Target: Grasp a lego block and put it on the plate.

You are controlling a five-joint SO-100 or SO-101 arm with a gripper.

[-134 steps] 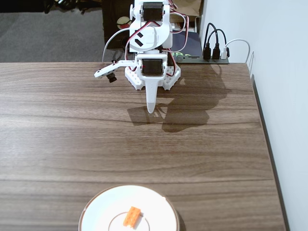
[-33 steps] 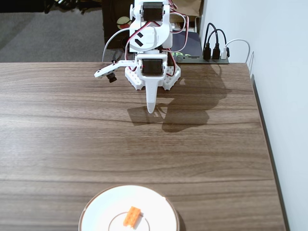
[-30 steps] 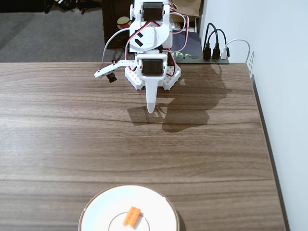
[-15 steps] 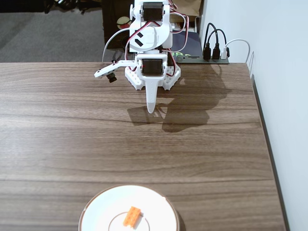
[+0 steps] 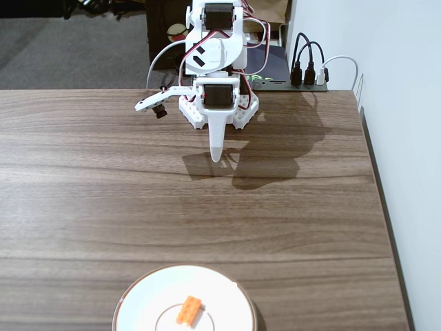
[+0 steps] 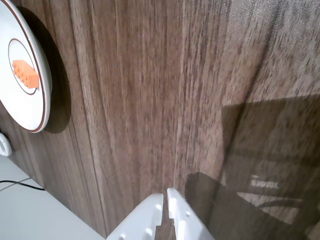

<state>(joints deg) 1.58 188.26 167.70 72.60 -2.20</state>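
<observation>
Gripper (image 6: 165, 200) fingers pressed together, empty, near my arm's base. I see the small orange rectangular plastic lego block (image 5: 189, 310) lying well apart across the bench, already on the large round white plate (image 5: 138, 307).

Lego block (image 5: 189, 310) on plate (image 5: 138, 303); pincer (image 5: 216, 156) far off, empty.

Bright, sharp views; hard arm shadows on table (image 5: 103, 193)

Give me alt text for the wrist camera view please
An orange lego block lies inside a white plate at the left edge, on a wood-grain table. The white claw pokes in at the bottom, shut and empty.
</observation>
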